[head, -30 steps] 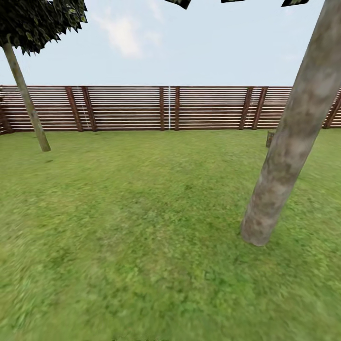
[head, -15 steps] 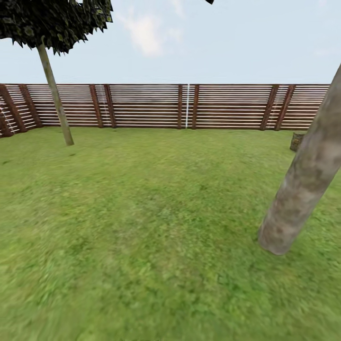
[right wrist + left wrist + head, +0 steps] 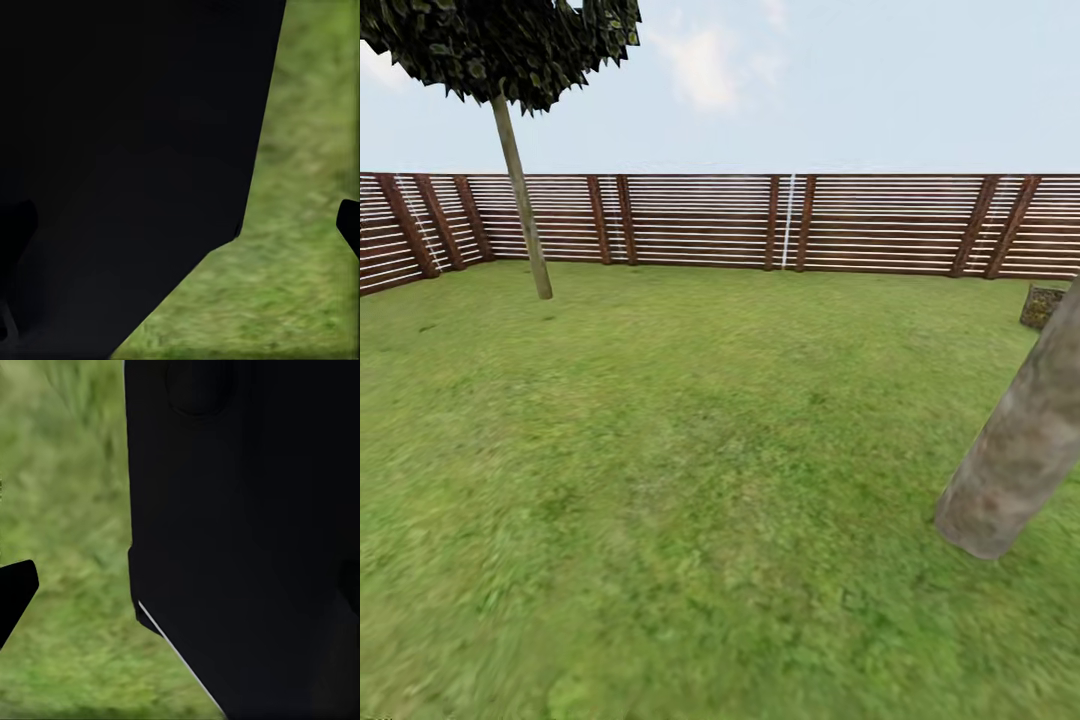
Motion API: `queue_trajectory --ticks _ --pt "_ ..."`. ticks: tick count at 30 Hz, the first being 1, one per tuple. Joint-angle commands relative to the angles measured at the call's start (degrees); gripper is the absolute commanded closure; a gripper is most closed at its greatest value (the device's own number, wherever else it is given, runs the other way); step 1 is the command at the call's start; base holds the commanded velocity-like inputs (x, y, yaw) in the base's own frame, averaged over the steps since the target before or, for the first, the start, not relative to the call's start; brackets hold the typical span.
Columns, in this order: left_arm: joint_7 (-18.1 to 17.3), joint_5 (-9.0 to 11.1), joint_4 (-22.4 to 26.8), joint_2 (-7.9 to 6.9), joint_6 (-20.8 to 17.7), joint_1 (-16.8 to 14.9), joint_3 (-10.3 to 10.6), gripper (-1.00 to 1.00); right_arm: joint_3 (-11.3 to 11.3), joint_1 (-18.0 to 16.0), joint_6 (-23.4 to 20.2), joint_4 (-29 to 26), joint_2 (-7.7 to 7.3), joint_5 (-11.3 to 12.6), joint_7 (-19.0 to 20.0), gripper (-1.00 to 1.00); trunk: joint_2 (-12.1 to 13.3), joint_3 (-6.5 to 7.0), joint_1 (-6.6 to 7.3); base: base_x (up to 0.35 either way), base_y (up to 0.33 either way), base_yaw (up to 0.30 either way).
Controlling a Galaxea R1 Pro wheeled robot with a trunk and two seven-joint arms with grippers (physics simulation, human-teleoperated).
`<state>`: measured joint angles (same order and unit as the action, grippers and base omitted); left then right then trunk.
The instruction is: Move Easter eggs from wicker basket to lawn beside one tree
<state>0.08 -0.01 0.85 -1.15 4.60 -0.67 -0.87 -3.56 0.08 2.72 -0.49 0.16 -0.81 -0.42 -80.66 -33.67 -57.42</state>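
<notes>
Open lawn (image 3: 690,470); trunk (image 3: 1015,450) right

Mottled grey tree (image 3: 1015,460) leans on green lawn (image 3: 690,450).

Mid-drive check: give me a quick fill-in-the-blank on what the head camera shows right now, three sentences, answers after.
1. The near tree trunk stands at the head view's ____ edge.
2. The far tree with the dark crown rises in front of a slatted wooden ____.
3. The ground between the two trees is covered in green ____.

Missing words: right; fence; grass (the lawn).
</notes>
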Motion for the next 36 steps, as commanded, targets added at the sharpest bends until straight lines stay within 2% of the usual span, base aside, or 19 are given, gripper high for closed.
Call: queue_trajectory --ticks 1,9,26,36 --pt "0.01 0.00 -0.06 -0.02 0.21 -0.03 -0.06 -1.00 -0.31 0.01 0.10 -0.04 0.00 -0.06 -0.06 -1.00 0.39 0.14 0.23 0.000 0.000 0.051" --pt "0.04 0.04 -0.06 -0.07 0.85 -0.03 -0.13 -1.00 -0.23 0.01 0.10 -0.04 0.01 0.04 -0.11 -1.00 3.60 1.55 1.99 0.000 0.000 0.017" --pt "0.01 0.11 0.01 -0.24 9.78 -0.03 -0.27 -1.00 -0.05 0.01 0.15 -0.12 0.00 0.20 -0.11 -1.00 10.42 4.60 5.72 0.000 0.000 0.001" --pt "0.04 0.13 0.01 -0.19 13.20 -0.03 -0.27 -1.00 0.20 0.01 0.18 -0.13 -0.01 0.56 -0.11 -1.00 14.43 6.39 7.92 0.000 0.000 0.000"
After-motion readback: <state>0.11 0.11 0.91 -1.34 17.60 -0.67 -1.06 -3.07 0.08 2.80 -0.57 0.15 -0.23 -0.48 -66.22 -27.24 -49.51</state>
